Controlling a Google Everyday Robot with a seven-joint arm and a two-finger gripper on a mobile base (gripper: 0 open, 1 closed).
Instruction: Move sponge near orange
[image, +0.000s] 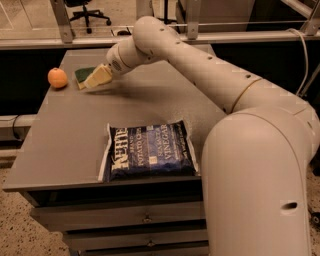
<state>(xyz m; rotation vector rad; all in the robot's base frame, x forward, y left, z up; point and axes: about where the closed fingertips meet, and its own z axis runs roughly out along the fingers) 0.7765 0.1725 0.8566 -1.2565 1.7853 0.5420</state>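
Observation:
The orange (57, 78) sits on the grey table (70, 135) near its far left corner. The sponge (83, 74), dark green on top, lies just to the right of the orange, with a small gap between them. My cream-coloured gripper (96, 78) is down at the sponge's right end and covers part of it. The arm reaches in from the right across the back of the table.
A blue chip bag (150, 150) lies flat near the table's front edge. The robot's large body (260, 175) fills the right side. Drawers (145, 219) sit under the table. A glass partition rail (60, 42) and an office chair (87, 12) are behind it.

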